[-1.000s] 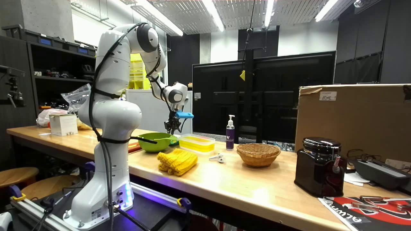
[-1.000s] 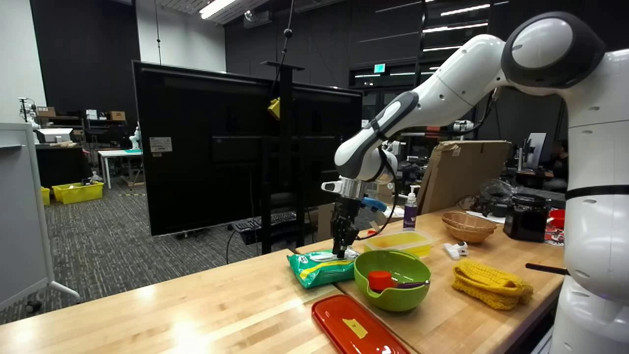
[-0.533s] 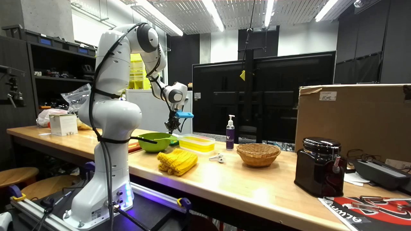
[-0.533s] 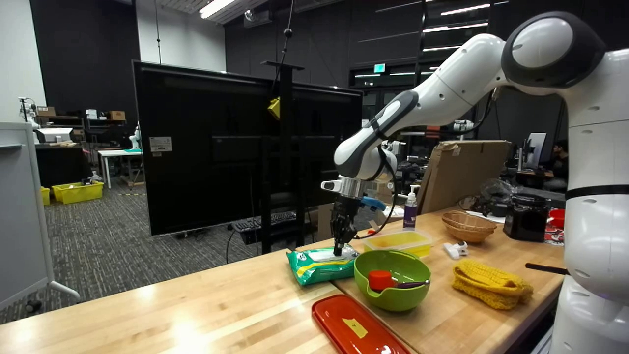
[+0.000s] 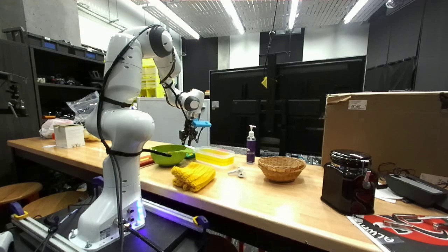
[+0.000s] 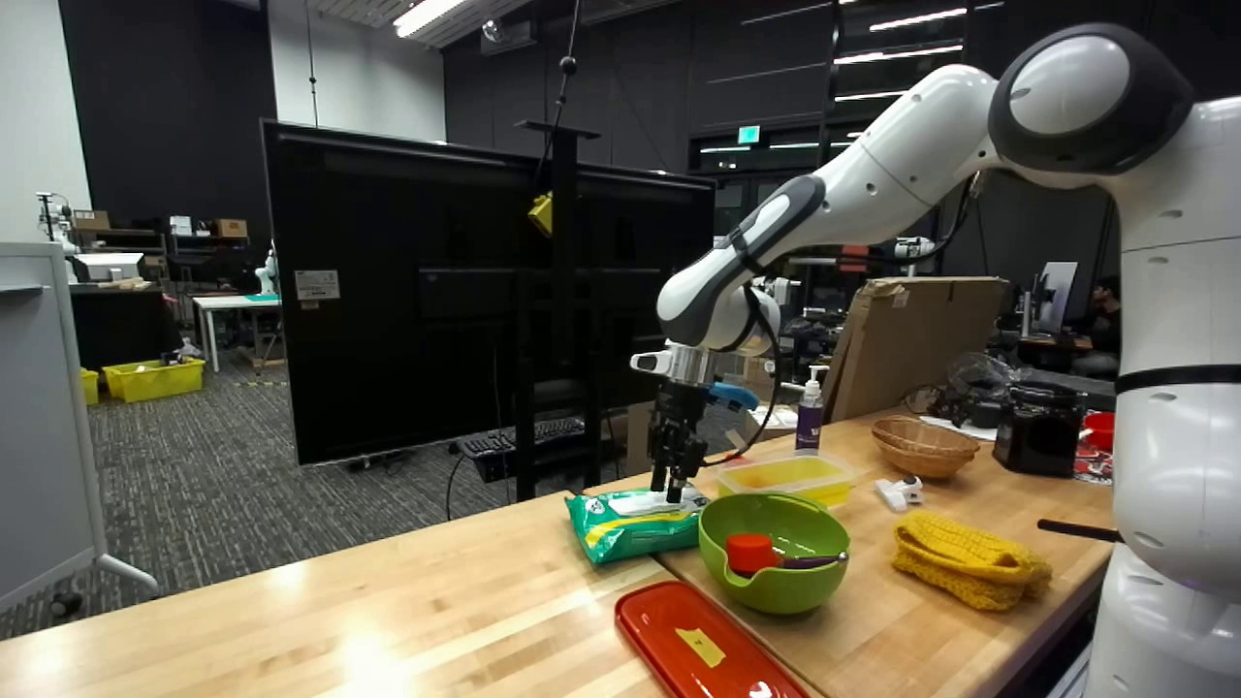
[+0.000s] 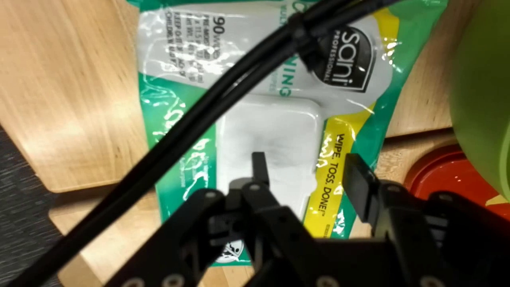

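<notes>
My gripper is open and empty, pointing down over a green, white and yellow pack of wipes. In the wrist view one finger is over the pack's flat white lid and the other over its yellow strip and right edge. Black cables cross part of the pack. In an exterior view the gripper is at the top of the pack; I cannot tell whether the fingertips touch it. In an exterior view the gripper is behind the green bowl, which mostly hides the pack.
The green bowl beside the pack holds a red item and a purple-handled item. A red lid lies in front. A yellow-filled plastic box, yellow cloth, white clip, pump bottle and wicker basket stand around.
The fingers looked together half a second ago and are now spread apart. The hand is slightly higher. The pack, bowl and other things stay in place.
</notes>
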You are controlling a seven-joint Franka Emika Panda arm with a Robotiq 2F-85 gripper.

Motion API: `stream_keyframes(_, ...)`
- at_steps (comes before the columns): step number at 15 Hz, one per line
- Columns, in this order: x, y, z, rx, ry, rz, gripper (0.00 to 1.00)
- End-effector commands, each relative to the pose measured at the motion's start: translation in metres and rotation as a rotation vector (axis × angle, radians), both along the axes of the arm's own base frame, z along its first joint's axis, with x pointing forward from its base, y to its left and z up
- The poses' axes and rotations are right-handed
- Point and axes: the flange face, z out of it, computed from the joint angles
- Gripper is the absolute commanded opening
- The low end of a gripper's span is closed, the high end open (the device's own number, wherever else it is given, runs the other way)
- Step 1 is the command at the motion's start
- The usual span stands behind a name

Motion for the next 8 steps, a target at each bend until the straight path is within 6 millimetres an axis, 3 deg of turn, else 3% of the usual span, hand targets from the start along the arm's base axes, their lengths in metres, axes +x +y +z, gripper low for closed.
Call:
stream_keyframes(1, 0.005, 0.001, 0.016, -0.02, 0.014, 0.024, 0.84)
stream_keyframes(3, 0.007, 0.002, 0.023, -0.032, 0.022, 0.033, 0.98)
stream_keyframes(8, 0.014, 0.005, 0.033, -0.031, 0.009, 0.026, 1.0)
